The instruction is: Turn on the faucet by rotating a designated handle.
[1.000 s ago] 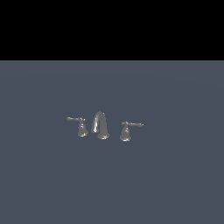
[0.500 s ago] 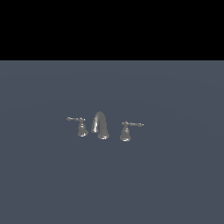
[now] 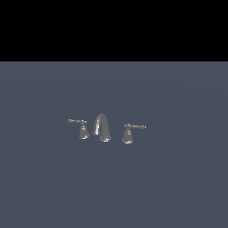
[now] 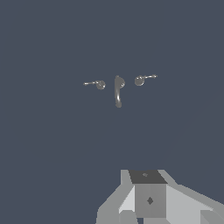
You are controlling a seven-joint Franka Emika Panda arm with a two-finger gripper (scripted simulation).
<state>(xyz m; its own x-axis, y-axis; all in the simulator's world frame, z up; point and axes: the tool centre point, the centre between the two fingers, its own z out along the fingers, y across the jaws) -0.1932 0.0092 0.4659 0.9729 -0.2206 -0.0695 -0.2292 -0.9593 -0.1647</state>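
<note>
Chrome faucet stands mid-desk in the exterior view, a handle on each side of its spout. In the wrist view the handles lie well apart from the pincer; whether its fingers are apart cannot be told.

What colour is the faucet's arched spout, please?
Shiny silver-grey chrome arched spout; clearest in the exterior view.

A flat, matte slate-blue floor fills the lower part of the exterior view, evenly lit and unmarked. Above it, a plain black backdrop meets the floor along a straight horizontal edge.
</note>
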